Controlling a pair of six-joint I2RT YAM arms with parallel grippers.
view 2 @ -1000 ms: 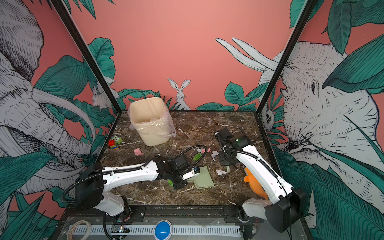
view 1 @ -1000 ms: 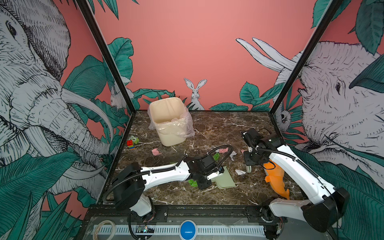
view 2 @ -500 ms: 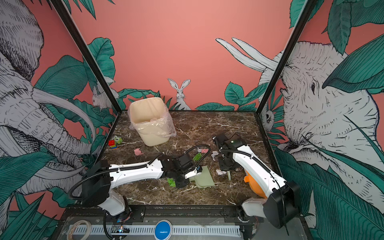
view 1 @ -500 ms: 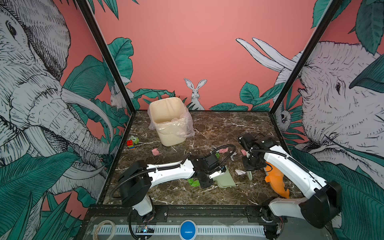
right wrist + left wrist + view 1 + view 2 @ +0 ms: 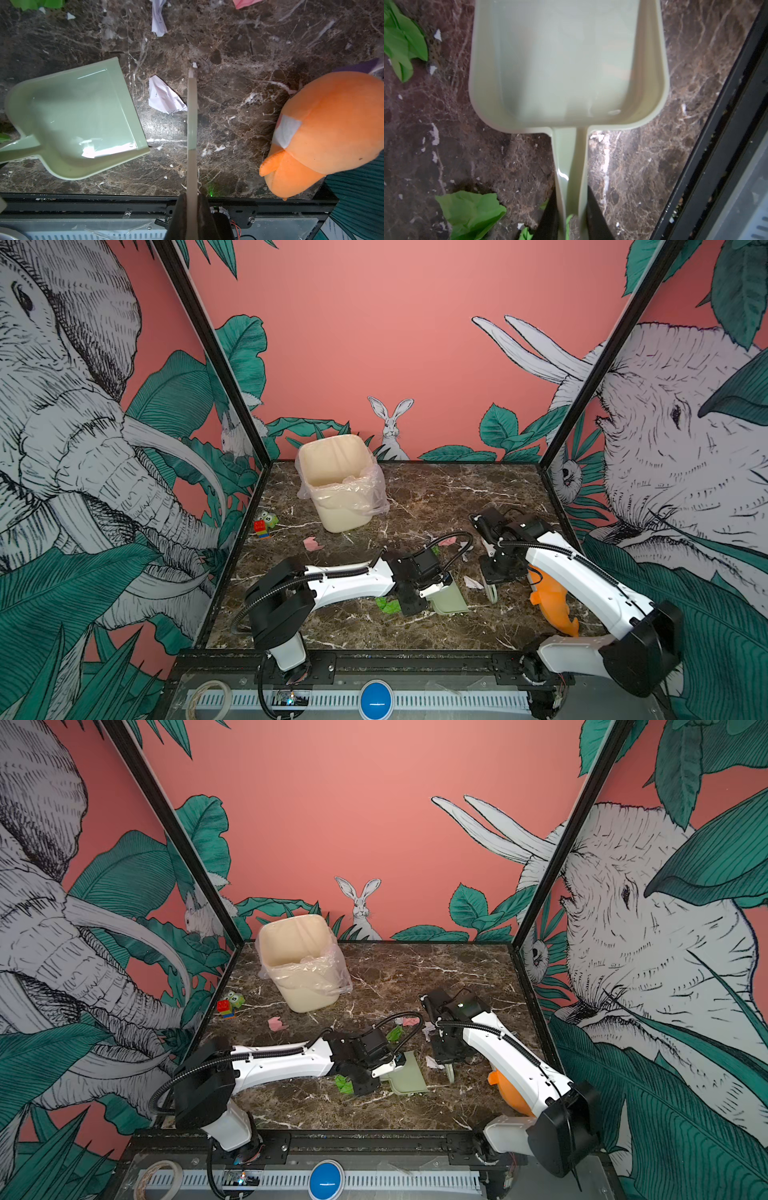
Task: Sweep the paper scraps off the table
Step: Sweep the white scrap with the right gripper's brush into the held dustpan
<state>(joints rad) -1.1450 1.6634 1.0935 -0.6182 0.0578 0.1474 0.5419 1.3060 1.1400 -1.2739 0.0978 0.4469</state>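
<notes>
Near the lower centre of a top view, the right gripper [image 5: 494,572], clamped on a slim pale brush [image 5: 191,116], has come down beside a crumpled white paper scrap [image 5: 164,95]. The scrap now lies between the brush and the pale green plastic dustpan [image 5: 451,599], whose handle the left gripper [image 5: 571,199] pinches, so sweeping looks ready to start. A bright green scrap [image 5: 388,605] and a pale pink scrap [image 5: 311,543] still lie on the dark marble-pattern table [image 5: 436,489].

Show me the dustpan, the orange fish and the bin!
dustpan [image 5: 79,116], right wrist view, its inner floor.
orange fish [image 5: 549,600], a top view, its body.
bin [image 5: 337,520], a top view, its front wall.
</notes>
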